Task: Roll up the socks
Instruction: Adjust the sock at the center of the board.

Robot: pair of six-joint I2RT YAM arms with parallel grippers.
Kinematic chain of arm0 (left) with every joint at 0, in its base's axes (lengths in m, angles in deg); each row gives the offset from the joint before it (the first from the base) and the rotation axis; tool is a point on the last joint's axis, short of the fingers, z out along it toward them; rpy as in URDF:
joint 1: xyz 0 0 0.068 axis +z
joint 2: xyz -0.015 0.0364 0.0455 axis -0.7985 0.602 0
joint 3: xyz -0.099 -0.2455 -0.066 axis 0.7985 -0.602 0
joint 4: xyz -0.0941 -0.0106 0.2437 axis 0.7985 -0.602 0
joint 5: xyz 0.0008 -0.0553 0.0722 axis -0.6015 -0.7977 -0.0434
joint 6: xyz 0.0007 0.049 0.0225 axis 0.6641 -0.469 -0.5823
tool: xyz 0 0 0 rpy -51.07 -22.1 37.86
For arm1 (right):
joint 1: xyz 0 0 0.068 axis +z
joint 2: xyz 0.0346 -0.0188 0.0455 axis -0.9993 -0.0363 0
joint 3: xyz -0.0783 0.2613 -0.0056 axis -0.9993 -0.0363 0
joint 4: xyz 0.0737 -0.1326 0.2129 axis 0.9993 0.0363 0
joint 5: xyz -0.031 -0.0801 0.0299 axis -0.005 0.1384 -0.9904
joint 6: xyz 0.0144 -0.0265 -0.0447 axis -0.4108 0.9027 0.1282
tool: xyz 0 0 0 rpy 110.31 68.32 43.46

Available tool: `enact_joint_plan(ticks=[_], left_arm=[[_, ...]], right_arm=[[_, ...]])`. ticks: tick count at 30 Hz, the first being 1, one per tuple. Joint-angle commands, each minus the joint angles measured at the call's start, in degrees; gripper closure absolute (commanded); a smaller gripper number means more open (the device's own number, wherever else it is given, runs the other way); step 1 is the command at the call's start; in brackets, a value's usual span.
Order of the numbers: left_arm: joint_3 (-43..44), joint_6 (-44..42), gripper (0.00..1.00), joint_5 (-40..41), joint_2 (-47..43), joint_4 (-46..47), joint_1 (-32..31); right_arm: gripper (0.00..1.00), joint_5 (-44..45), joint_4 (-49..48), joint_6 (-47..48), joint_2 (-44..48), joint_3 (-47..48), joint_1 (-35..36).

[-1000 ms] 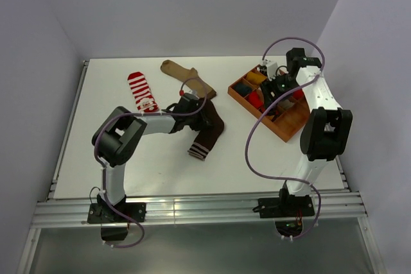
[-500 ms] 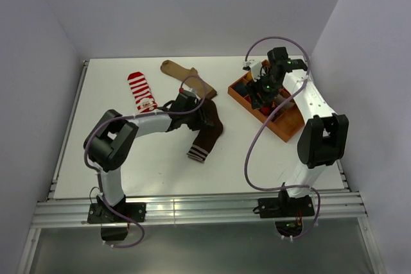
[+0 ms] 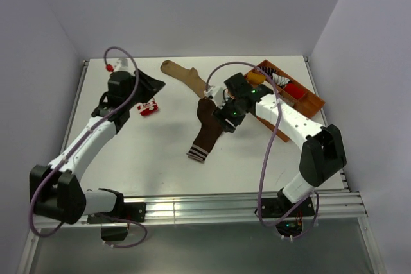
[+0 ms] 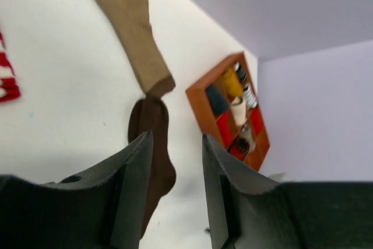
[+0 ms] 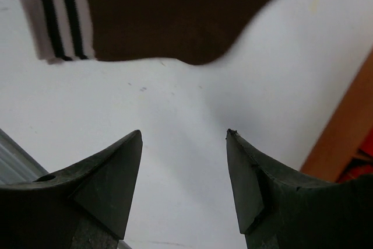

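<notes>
The dark brown sock (image 3: 207, 128) lies stretched out mid-table, its striped cuff (image 3: 198, 154) toward me. In the right wrist view the brown sock (image 5: 175, 16) lies ahead of the tips. My right gripper (image 3: 223, 120) hovers open at its right side, and my right gripper (image 5: 183, 132) holds nothing. The plain tan sock (image 3: 183, 75) lies at the back, touching the brown one's toe. My left gripper (image 3: 157, 85) stands open and empty at the back left, above the red-and-white striped sock (image 3: 148, 107), which it mostly hides. From the left wrist, the tan sock (image 4: 137, 33) and brown sock (image 4: 152, 144) show.
An orange wooden tray (image 3: 308, 97) with several rolled socks in its compartments stands at the back right, behind my right arm. The orange tray (image 4: 198, 106) also shows from the left wrist. White walls close in the table on three sides.
My left arm left the brown sock and swung to the back left, jaws wider. My right arm came from the tray to the brown sock. The sock lies straighter and the tray has not moved.
</notes>
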Motion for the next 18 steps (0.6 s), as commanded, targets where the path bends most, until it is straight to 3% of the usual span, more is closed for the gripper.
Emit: enact_joint_plan(ticks=[1, 9, 18], left_arm=[[-0.50, 0.06, 0.54, 2.35, -6.80, -3.82, 2.70], [1.95, -1.96, 0.52, 1.12, -11.21, -7.25, 5.61], [3.63, -3.28, 0.52, -0.46, -12.36, -8.57, 6.58]], right_arm=[[0.33, 3.53, -7.38, -5.27, 1.06, -2.77, 5.95], [0.34, 7.23, -11.95, -8.61, -5.45, -3.75, 20.01], [0.33, 10.31, -13.01, -9.41, -12.04, -3.40, 27.76]])
